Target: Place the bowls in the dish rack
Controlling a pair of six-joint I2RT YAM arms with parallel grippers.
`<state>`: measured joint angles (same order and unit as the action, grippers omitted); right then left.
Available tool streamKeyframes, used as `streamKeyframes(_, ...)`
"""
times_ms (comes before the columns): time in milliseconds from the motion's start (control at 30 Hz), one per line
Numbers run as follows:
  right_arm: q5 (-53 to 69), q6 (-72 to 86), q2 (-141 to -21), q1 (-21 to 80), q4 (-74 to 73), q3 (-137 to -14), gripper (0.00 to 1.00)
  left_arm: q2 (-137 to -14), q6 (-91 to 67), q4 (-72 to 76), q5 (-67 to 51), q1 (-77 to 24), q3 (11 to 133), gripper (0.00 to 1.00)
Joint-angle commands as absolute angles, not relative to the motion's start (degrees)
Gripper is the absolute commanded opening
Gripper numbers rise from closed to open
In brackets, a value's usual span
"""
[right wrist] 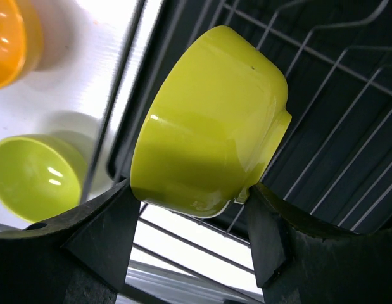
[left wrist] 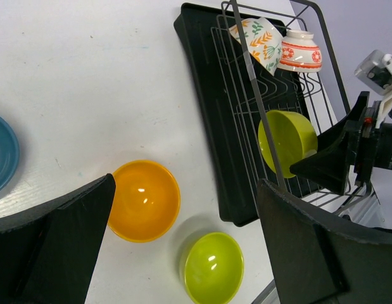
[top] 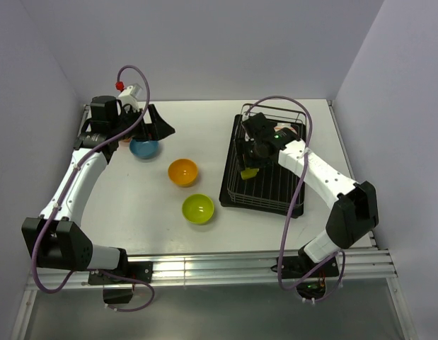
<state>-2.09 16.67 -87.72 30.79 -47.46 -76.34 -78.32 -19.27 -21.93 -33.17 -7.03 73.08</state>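
Along the right edge of the table (top: 204,120), the dish rack (top: 272,193) stands on its black tray. Inside it, toward its near end, the right gripper (right wrist: 192,190) is clamped on a lime green bowl (right wrist: 208,126). One finger presses at the rim and the other at the foot, and the bowl is tipped on edge among the wires. At the rack's far end, a cream bowl (left wrist: 259,44) with leaf marks leans on its side. A red-banded bowl (left wrist: 300,52) touches it on the right.

Near the far left corner, the left gripper (top: 156,126) hangs with its jaws wide apart and nothing between them. The blue bowl (top: 143,147) sits upright just beside it. The orange bowl (top: 182,171) stands at the middle of the table. The second lime green bowl (top: 198,208) stands nearer the front edge. Both are upright and apart from each other.
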Motion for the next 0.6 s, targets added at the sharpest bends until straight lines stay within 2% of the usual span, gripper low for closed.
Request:
streamKeyframes(0,-1.68,17.23,-85.69,31.46,-47.20,-80.24,0.00,-76.38,-18.89,-19.78,-34.80,-6.59,72.86,1.00)
streamKeyframes(333,-0.27,17.40,-88.15,31.90,-44.48,-77.78,0.00,-76.03,-18.55,-20.04,-34.72,-6.15,72.60,0.99)
streamKeyframes(567,-0.26,17.49,-90.09,31.99,-43.68,-78.05,0.11,-75.85,-18.63,-19.95,-35.07,-5.71,72.07,1.00)
